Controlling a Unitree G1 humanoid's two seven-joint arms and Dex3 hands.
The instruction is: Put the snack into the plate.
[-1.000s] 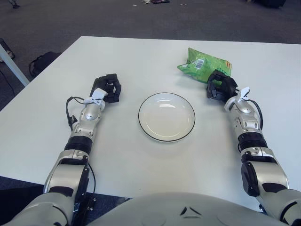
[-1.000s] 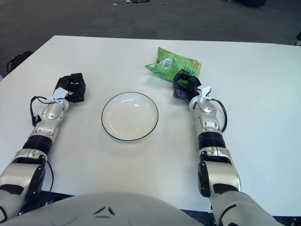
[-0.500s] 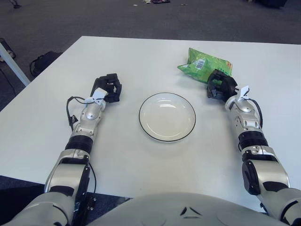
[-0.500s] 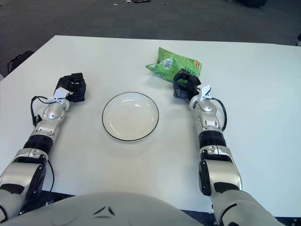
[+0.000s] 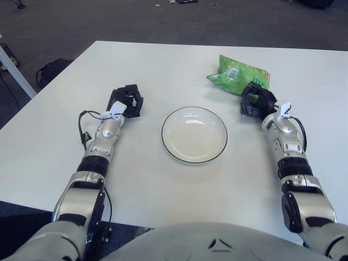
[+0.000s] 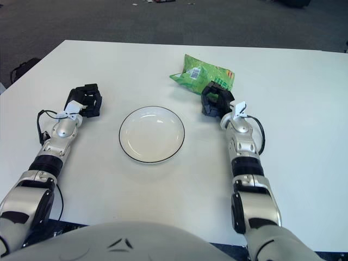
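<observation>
Up top, the green snack bag [image 5: 238, 75] (crinkled, barcode showing) is lying flat, the right hand [image 5: 256, 101] curling emptily just beside it.

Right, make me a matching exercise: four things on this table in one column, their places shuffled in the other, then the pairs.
Things:
1. snack bag
2. plate
3. left hand
4. right hand

Places:
A. middle of the white table, between the two arms
B. left of the plate, fingers curled, holding nothing
C. far side of the table, right of centre
D. at the near edge of the snack bag

Pairs: 1-C, 2-A, 3-B, 4-D
</observation>
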